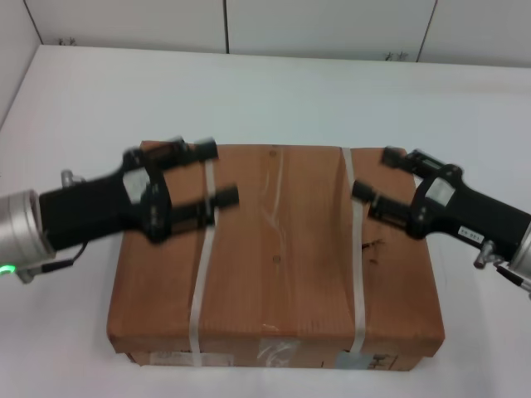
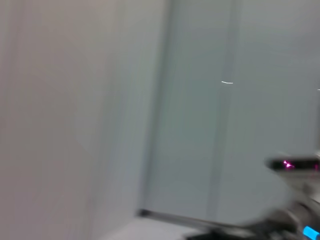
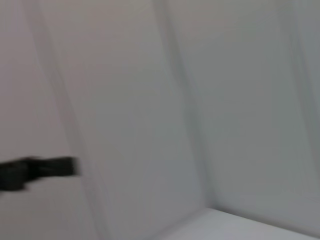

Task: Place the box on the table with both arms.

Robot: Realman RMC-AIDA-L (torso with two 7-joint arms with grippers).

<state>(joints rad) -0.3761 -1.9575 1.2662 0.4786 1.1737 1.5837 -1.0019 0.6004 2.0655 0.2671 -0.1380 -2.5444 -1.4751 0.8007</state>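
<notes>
Box (image 1: 278, 257) sat flat on the table (image 1: 274, 91), near edge closest to the camera, labels on that front side, 2 whitish straps (image 1: 202, 274) running front to back across the brown top. Placement looked essentially done.

Above it, both grippers were off the box sides. Left gripper (image 1: 217, 172) hovered over the left strap, fingers spread wide, nothing in them. Right gripper (image 1: 375, 172) hovered over the right strap (image 1: 357, 249), fingers also wide apart and empty.

What looked left: pull both arms clear. Couldn't tell whether either gripper touched the top.

Wrist views showed only blurred wall, plus a robot part in the corner of the left one and a dark gripper part at the edge of the right one.
</notes>
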